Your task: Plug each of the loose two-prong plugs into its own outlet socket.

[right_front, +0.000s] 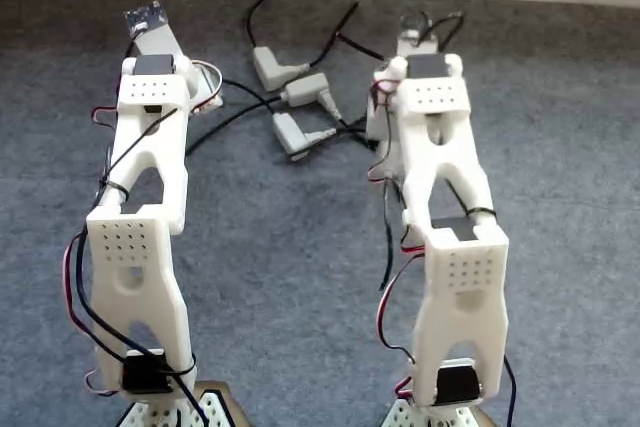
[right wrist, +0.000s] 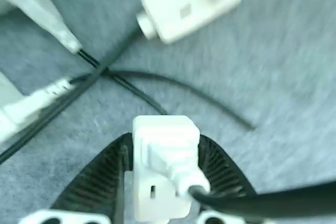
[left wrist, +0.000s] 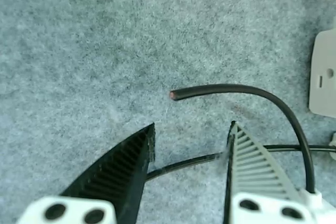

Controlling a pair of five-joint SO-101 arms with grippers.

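Note:
In the right wrist view my right gripper (right wrist: 164, 142) is shut on a white plug (right wrist: 160, 163) whose black cable (right wrist: 262, 202) leaves to one side. Beyond it lies a white socket block (right wrist: 189, 1) with two slots facing up. In the high view three white plug and socket pieces (right_front: 272, 65) (right_front: 305, 90) (right_front: 293, 133) lie between the arms at the far side, each on a black cable. My left gripper (left wrist: 191, 148) stands open above the carpet, with a thin black cable (left wrist: 181, 163) running under it and a cut cable end (left wrist: 173, 95) just ahead.
Grey carpet (right_front: 300, 277) covers the floor. Two more white pieces (right wrist: 37, 9) (right wrist: 23, 109) with crossing black cables (right wrist: 102, 69) lie near the right gripper. A white block (left wrist: 323, 74) shows beside the left gripper. The left arm (right_front: 150, 127) and right arm (right_front: 440, 137) stretch away side by side.

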